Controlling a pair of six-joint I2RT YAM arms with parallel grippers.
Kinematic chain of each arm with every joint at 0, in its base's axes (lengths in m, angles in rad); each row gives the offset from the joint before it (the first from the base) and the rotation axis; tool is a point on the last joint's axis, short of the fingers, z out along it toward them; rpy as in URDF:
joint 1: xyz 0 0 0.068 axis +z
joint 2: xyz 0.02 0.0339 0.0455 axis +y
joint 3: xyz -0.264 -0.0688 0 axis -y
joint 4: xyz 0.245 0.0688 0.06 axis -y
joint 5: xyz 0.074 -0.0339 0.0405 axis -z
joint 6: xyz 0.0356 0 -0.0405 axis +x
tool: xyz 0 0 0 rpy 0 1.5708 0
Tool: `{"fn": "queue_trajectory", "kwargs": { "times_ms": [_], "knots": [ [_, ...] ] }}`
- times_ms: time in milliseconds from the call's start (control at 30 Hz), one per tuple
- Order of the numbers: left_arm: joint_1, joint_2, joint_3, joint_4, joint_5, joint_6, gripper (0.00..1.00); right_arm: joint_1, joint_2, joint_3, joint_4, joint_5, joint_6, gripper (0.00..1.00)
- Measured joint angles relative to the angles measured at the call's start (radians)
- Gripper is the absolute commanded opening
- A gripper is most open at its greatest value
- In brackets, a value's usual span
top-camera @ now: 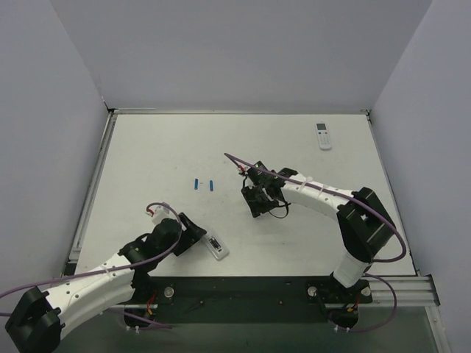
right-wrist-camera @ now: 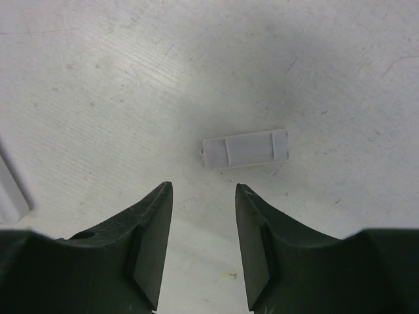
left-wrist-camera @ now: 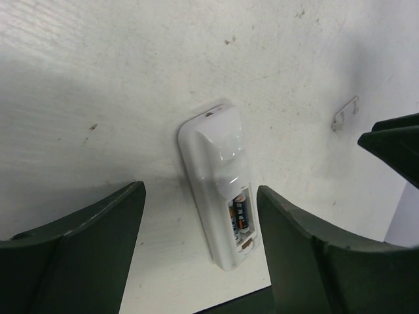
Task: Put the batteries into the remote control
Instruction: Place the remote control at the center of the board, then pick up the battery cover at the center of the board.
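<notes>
Top view: remote control (top-camera: 217,246) lies back up near front edge of table (top-camera: 147,162), just beside left gripper (top-camera: 197,235), at its 4 o'clock. Blue battery (top-camera: 197,184) and second battery (top-camera: 211,184) lie side by side mid-table, at 12 o'clock from left gripper and 10 o'clock from right gripper (top-camera: 256,209), well apart from both.

Left wrist: fingers (left-wrist-camera: 98,242) spread wide, holding nothing. Remote lies lengthwise in gap, nearer right-hand finger, contact unclear. Open bay (left-wrist-camera: 240,219) at 6 o'clock end, two dark cylinders inside.

Right wrist: fingers (right-wrist-camera: 150,242) moderately parted, empty. Grey cover plate (right-wrist-camera: 245,148) lies flat at 1 o'clock beyond tips, apart.
</notes>
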State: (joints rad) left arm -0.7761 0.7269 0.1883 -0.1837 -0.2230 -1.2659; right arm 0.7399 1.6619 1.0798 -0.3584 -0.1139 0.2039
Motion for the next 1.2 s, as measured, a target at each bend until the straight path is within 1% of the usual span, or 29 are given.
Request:
{"fn": "queue_trajectory", "kwargs": {
  "times_ms": [133,167,233,367,700,800,833,867,1100,1200],
  "knots": [
    [0.0,-0.069,0.024,-0.13,-0.009,0.036,0.8,-0.002,0.071,0.027,-0.013,0.008,-0.02,0.28],
    [0.0,-0.083,0.03,-0.151,-0.01,0.048,0.8,-0.002,0.084,0.032,-0.017,0.007,-0.023,0.25],
    [0.0,-0.119,0.045,-0.186,-0.01,0.08,0.8,-0.002,0.105,0.044,-0.027,0.003,-0.029,0.23],
    [0.0,-0.19,0.05,-0.187,-0.008,0.132,0.8,-0.002,0.124,0.071,-0.041,-0.007,-0.039,0.22],
    [0.0,-0.36,0.009,-0.115,0.001,0.22,0.8,-0.001,0.191,0.102,-0.054,-0.022,-0.049,0.16],
    [0.0,-0.386,0.008,-0.102,0.001,0.238,0.8,-0.001,0.195,0.104,-0.063,-0.026,-0.049,0.09],
    [0.0,-0.39,0.008,-0.096,0.001,0.243,0.8,-0.001,0.196,0.105,-0.064,-0.025,-0.049,0.03],
    [0.0,-0.392,0.008,-0.092,0.001,0.249,0.8,-0.001,0.196,0.105,-0.065,-0.026,-0.05,0.0],
    [0.0,-0.379,-0.003,-0.022,0.026,0.265,0.8,-0.001,0.192,0.104,-0.063,-0.034,-0.052,0.0],
    [0.0,-0.377,-0.017,0.031,0.041,0.253,0.8,-0.001,0.135,0.071,-0.038,-0.058,-0.054,0.0]
  ]
}}
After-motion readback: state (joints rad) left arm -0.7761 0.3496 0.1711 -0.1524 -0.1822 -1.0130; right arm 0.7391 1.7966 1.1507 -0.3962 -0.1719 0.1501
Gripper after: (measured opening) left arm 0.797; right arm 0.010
